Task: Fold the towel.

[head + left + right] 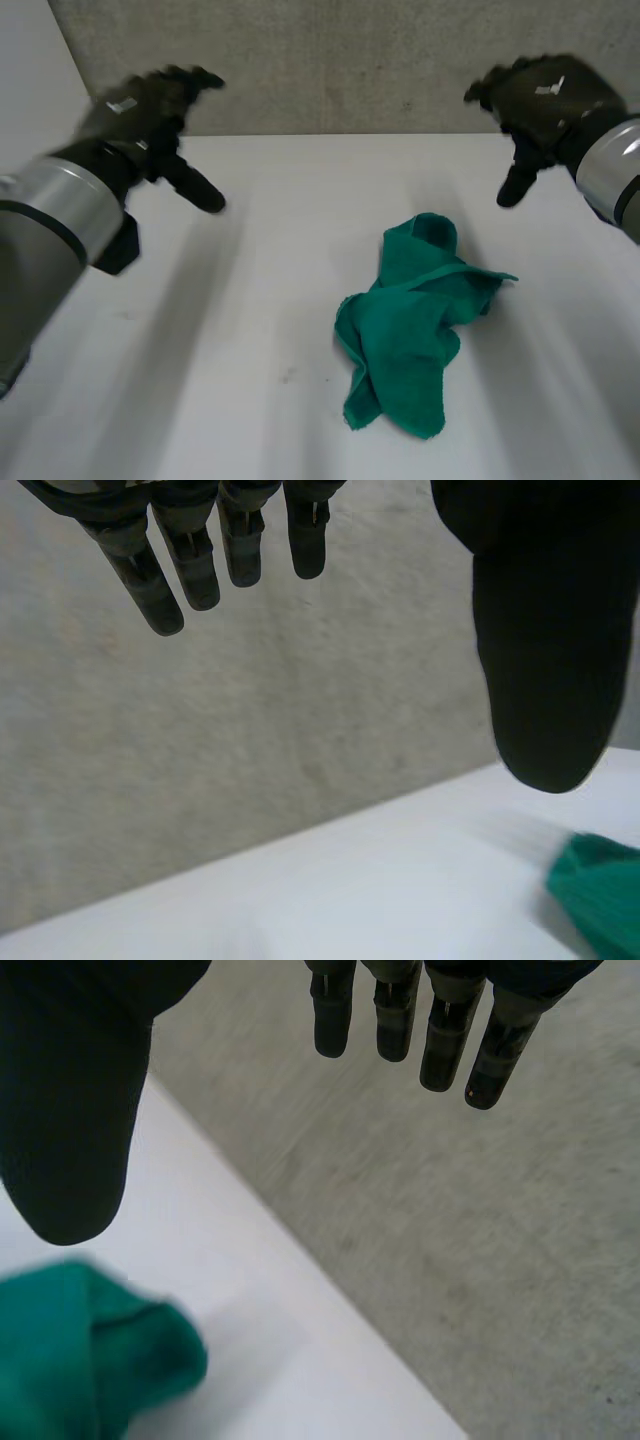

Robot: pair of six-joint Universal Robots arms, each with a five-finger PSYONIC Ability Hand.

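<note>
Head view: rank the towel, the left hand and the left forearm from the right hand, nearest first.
1. towel, crumpled, beside the right hand.
2. left hand, raised at the opposite side.
3. left forearm, behind that hand.

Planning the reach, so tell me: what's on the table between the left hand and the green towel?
Nothing. In the head view the white table between the left hand and the crumpled towel is bare.
</note>
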